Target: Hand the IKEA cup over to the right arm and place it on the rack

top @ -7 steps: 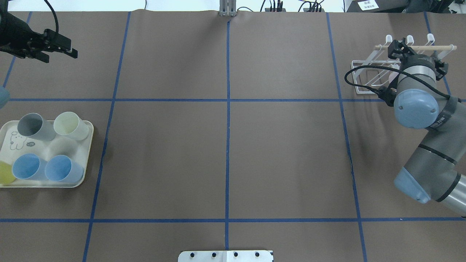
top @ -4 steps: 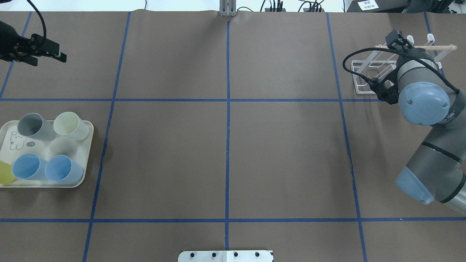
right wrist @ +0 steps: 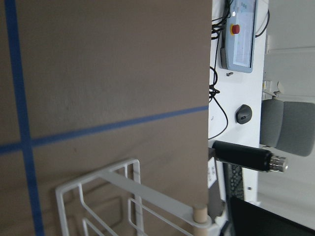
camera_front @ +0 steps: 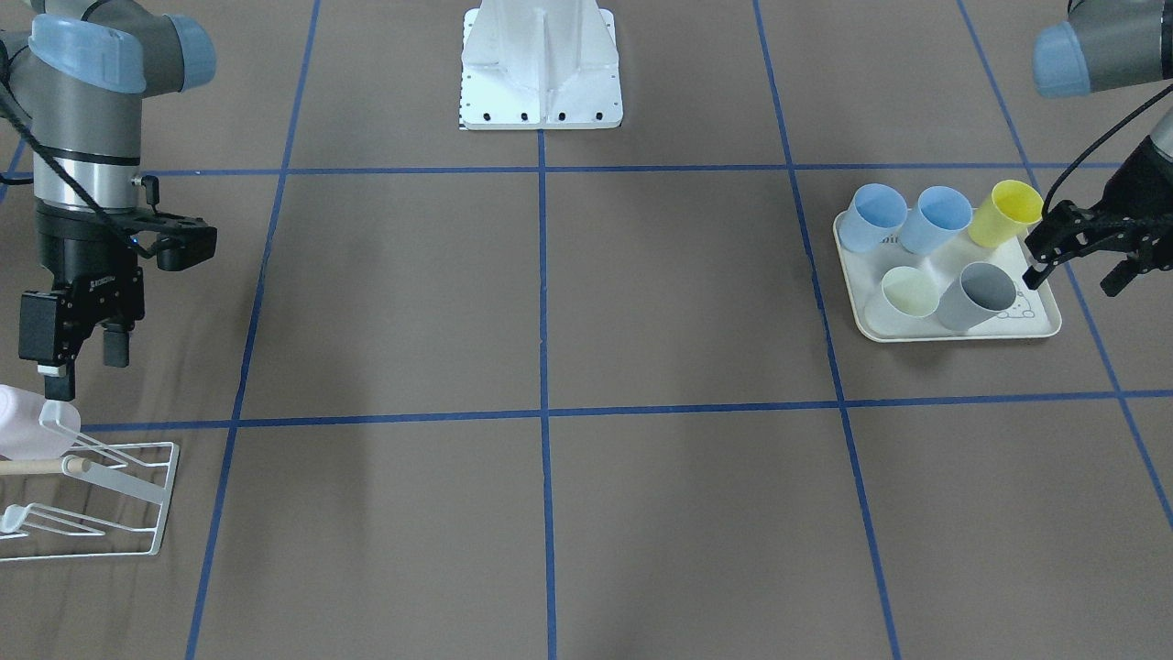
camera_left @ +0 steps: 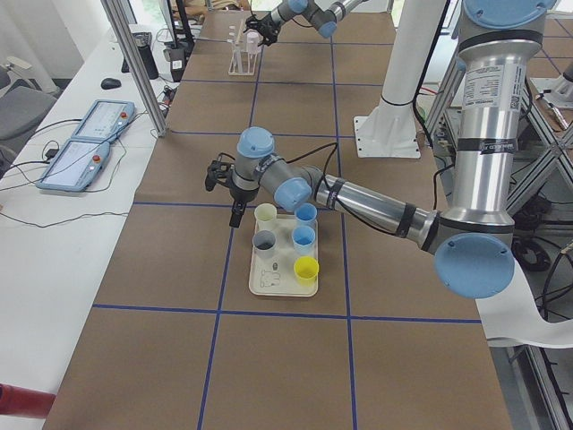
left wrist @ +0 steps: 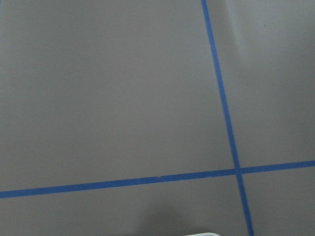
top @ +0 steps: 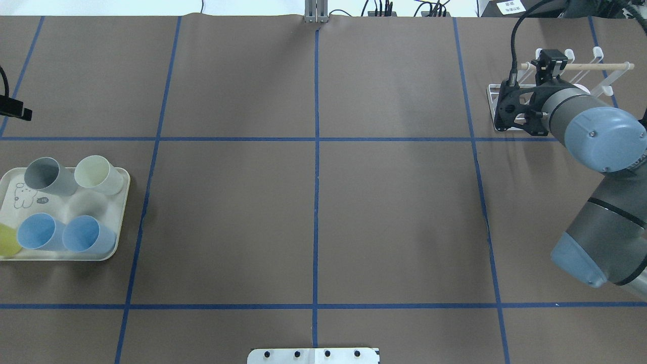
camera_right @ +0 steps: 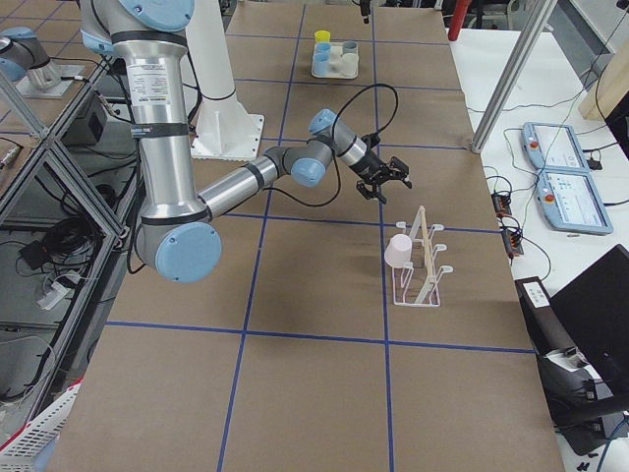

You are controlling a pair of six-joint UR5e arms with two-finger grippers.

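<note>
Right gripper: The right gripper [camera_front: 82,362] was spread wide with nothing between its jaws. It hung above the bench, tilted about halfway between down and level, and touched neither cup nor wire.

IKEA cup: The pale pink cup [camera_right: 400,252] sat on the rack [camera_right: 423,265], just below the right gripper and a little to the operators' side of it, clear of both jaws. It rested mouth-down over one of the angled prongs, probably so that the prong could carry it with no grip needed. The front view cropped half of the cup, so I could not tell how fully it was seated.

Rack: It stood on the bench directly under and beyond the right gripper. Its wooden dowel [top: 601,65] ran across the top, and the prongs tilted upward to keep a hung cup from sliding off.

Left gripper: The left gripper [camera_front: 1072,273] was also parted and empty, which fits a hand-over already finished. It hovered at the far end of the bench, well apart from the right gripper.

Tray: The cream tray [camera_front: 953,335] lay just beside and below the left gripper, on its robot-ward side. It held two blue cups, a yellow one, a pale green one and a grey one, all within that arm's easy reach.

Stage: With the cup on the rack and both grippers empty, the placement looked done.
</note>
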